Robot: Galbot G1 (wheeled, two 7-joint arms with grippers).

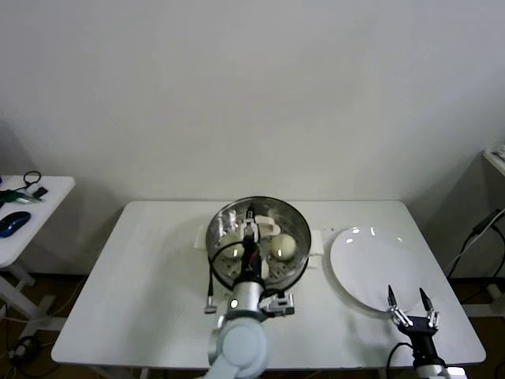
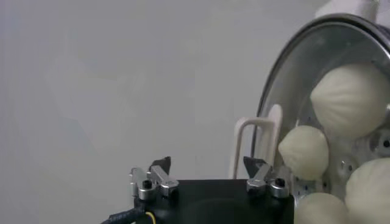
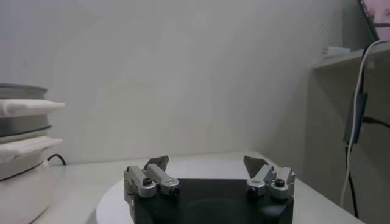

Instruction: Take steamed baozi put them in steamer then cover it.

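Left pincer (image 1: 249,225) spread wide above the shiny round steel steamer (image 1: 293,217), its arm reaching forward over it.
Cream-white round baozi (image 1: 283,247) sit inside; right pincer (image 1: 411,302) parked, fingers apart, beside the flat white plate (image 1: 371,272).

Sat mid-desk: shiny round steamer (image 1: 296,217) on its white base, covered. Held cream-white steamed baozi (image 1: 283,247) inside on the perforated floor; showed four in the left wrist view, close together.

Head view overhead; wrist views low, close, sharing steamer (image 1: 256,241).
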